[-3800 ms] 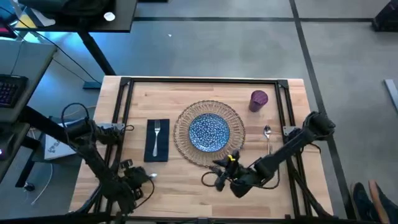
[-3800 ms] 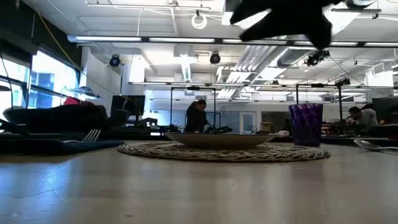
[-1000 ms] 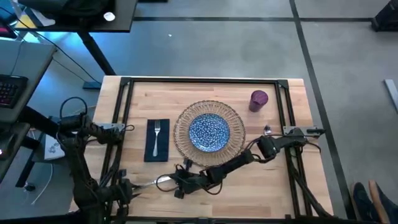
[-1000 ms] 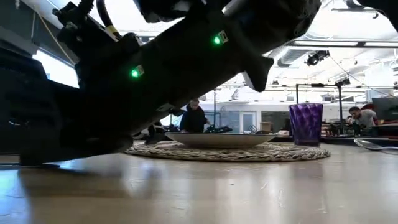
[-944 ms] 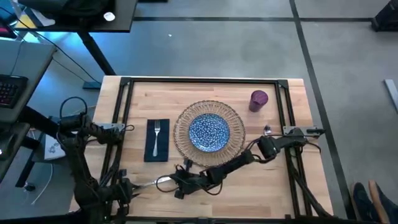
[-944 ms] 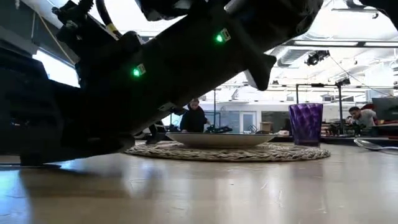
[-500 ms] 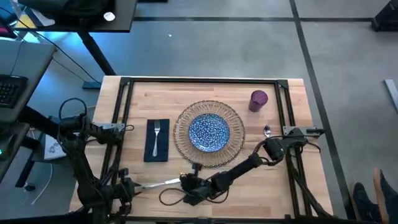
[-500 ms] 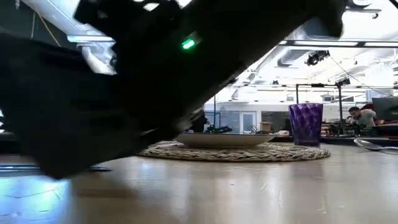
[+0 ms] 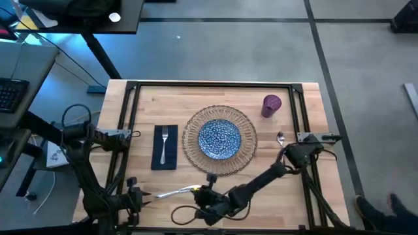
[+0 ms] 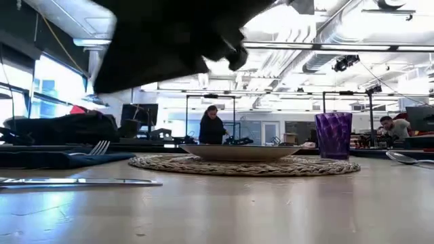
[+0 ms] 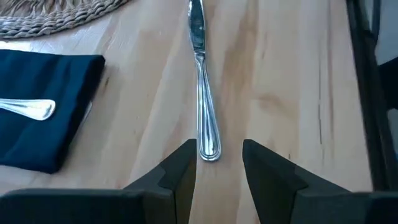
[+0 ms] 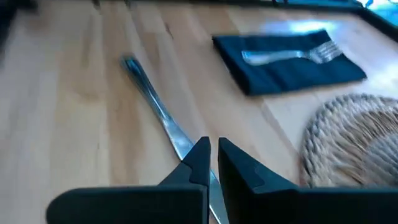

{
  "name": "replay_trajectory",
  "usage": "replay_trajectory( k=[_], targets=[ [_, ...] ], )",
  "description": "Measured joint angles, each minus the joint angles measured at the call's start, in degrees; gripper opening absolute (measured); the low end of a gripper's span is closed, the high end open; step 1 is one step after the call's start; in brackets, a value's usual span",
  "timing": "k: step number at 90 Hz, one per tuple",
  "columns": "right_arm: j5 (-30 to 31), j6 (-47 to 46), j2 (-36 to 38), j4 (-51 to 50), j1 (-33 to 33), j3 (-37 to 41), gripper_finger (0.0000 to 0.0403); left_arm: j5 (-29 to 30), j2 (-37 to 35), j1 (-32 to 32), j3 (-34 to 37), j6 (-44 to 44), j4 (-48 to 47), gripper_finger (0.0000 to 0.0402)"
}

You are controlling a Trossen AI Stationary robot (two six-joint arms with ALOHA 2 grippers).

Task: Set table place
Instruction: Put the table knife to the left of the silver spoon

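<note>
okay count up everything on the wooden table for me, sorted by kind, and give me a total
Cutlery: 3, the fork on the napkin, the knife near the front edge, the spoon at the right.
Placemat: 1
Plate: 1
Napkin: 1
Cup: 1
Total: 7

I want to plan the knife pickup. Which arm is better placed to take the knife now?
Left, probably. The left gripper has open jaws at the end of the knife handle; the right gripper is nearly closed above its blade.
</note>
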State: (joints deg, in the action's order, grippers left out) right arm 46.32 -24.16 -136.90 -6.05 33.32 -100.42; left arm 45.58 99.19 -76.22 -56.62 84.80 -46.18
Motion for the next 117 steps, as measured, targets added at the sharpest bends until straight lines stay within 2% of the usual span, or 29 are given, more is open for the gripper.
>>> replay_trajectory(
  k=[15, 24, 49, 72, 98, 117],
  targets=[
    [-1.23, 0.66, -2.34, 5.62, -0.39, 0.14, 0.0000, -1.78, 1.35, 0.51, 0.00, -0.06, 1.14, 0.0115],
    [-0.04, 0.67, -3.51, 8.63, -0.88, 0.00, 0.0000, -3.38, 1.85, 0.52, 0.00, -0.48, 1.27, 0.0115],
    [2.91, 0.37, -6.11, 16.12, -1.25, 0.00, 0.0000, -3.15, 2.10, 0.52, 0.00, -0.47, 1.32, 0.0115],
    [3.09, -1.01, -6.55, 16.19, -1.20, 0.00, 0.0000, -3.06, 2.18, 0.52, 0.00, -0.44, 1.34, 0.0115],
    [3.20, 2.11, -5.89, 16.26, -0.49, 0.00, 0.0000, -4.72, 2.22, 0.55, 0.00, -0.48, 2.00, 0.0115],
    [3.02, -1.16, -7.21, 16.79, -0.49, 0.00, 0.0000, -4.55, 2.32, 0.59, -0.02, -0.46, 2.36, 0.0115]
  ],
)
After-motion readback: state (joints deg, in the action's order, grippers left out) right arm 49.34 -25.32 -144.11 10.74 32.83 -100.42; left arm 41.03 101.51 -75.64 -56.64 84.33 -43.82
